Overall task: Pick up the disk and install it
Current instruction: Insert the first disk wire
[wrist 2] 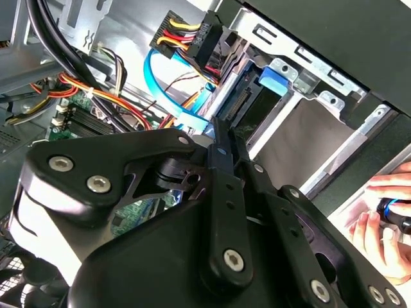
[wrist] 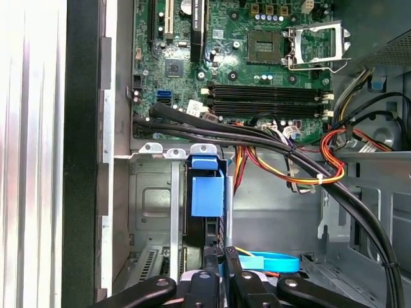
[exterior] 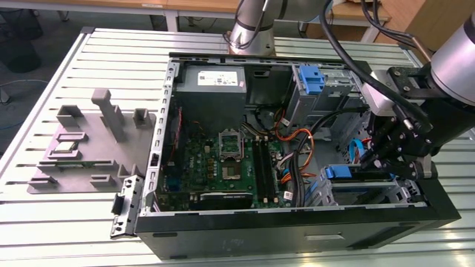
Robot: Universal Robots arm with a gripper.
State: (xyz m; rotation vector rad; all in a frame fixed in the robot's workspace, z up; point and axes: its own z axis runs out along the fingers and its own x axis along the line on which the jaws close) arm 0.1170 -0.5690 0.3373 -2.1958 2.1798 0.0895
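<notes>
Now | hand [wrist: 222,258] pinched closed beside disk [wrist: 207,196] in bay [wrist: 151,199] | case [exterior: 297,229] on slatted table [exterior: 74,222] | desks [exterior: 200,5] behind

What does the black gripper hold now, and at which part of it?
It cannot be told: the black gripper sits at the connector end of the silver metal disk with blue rails, already in its metal bay.

It looks like a robotics lab or test workshop to me: a robot arm [exterior: 251,28] rises from a big slotted aluminium bench [exterior: 67,72]. An open computer case [exterior: 297,236] lies on its side on the bench with the motherboard [exterior: 222,161] laid bare. Beside the case sits a grey moulded fixture [exterior: 82,167] of slots and posts, and behind the bench stand plain wooden desks [exterior: 200,6] on a dark floor [exterior: 111,19].
</notes>
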